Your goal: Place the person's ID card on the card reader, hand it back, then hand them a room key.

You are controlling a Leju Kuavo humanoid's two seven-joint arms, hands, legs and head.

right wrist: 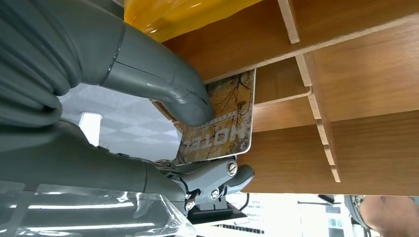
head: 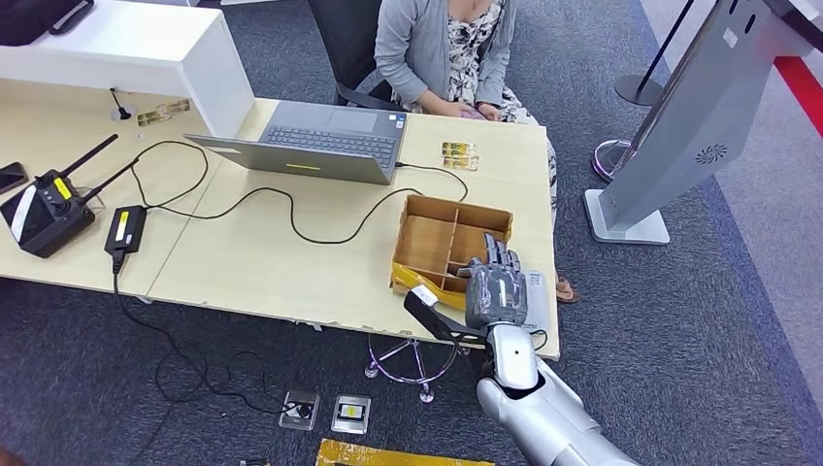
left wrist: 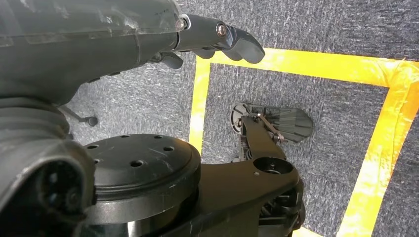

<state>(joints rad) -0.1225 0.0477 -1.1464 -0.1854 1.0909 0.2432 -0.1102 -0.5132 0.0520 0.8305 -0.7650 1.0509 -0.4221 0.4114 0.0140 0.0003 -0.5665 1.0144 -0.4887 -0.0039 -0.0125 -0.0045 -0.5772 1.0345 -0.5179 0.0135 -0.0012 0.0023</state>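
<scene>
Head view: right hand (head: pixel 496 287) was over the near corner of the wooden tray (head: pixel 436 233) at the desk (head: pixel 252 262) edge, palm down, fingers reaching into the tray's near compartments; what it held couldn't be told from here w/ the hand's back covering it. Person (head: pixel 442 49) sat across the desk behind the laptop (head: pixel 325 141), so the handover would go forward past the tray. Left wrist view: left hand (left wrist: pixel 217 42) hung by the robot's side over grey carpet w/ yellow tape lines, fingers open, nearly straight, nothing in them. Right wrist view: thumb (right wrist: pixel 183 101) pressed on the face of a room key (right wrist: pixel 225 121), a card w/ a tree print & "HOTEL" lettering, w/ darker fingers (right wrist: pixel 227 177) under its edge, so the card was pinched betw. thumb & fingers. Card was partly in a tray slot, one edge near a wooden divider (right wrist: pixel 306 94). Judgement: step in hand was pulling the key out of the tray. To do it well: keep the pinch firm, thumb flat on the face, lift along the slot's line so the card didn't catch the divider or tip the light tray, clear the tray wall before swinging toward the person, & watch for the thin card slipping
</scene>
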